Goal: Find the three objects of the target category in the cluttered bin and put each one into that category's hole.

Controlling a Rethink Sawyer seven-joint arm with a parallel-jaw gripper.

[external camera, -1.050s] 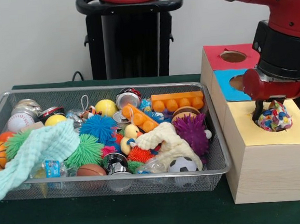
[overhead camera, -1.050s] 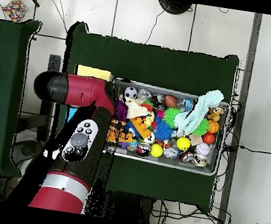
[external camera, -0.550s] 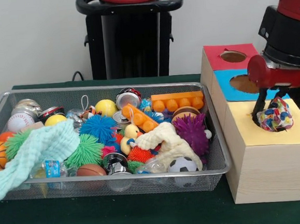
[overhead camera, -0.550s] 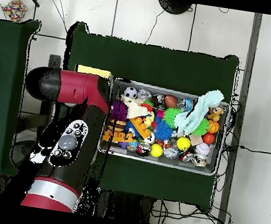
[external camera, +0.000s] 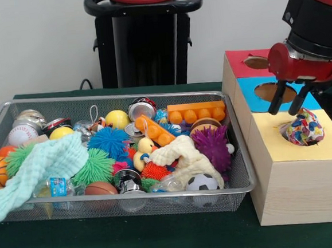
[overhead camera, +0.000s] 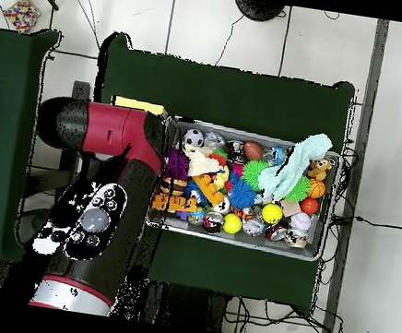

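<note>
A crumpled multicoloured patterned cloth (external camera: pixel 300 129) sits in the hole of the yellow section (external camera: pixel 306 148) of the wooden box. My gripper (external camera: pixel 286 104) hangs open just above and to the left of it, touching nothing, its two dark fingers (external camera: pixel 276 99) spread apart. The wire bin (external camera: pixel 131 197) to the left holds a mint cloth (external camera: pixel 43 165), a cream cloth (external camera: pixel 183 156), spiky balls, sports balls, cans and an orange brick (external camera: pixel 195 111). In the overhead view the red arm (overhead camera: pixel 104 187) covers the box and the gripper; the bin (overhead camera: pixel 327 207) lies to its right.
The box also has a red section with a hole (external camera: pixel 257 62) and a blue section with a hole (external camera: pixel 275 92) behind the yellow one. A black pedestal (external camera: pixel 145 39) stands behind the bin. Another patterned item (overhead camera: pixel 23 12) lies at the overhead view's top left.
My gripper has opened, let go of the multicoloured cloth and risen off it. The cloth stays in the yellow hole.
</note>
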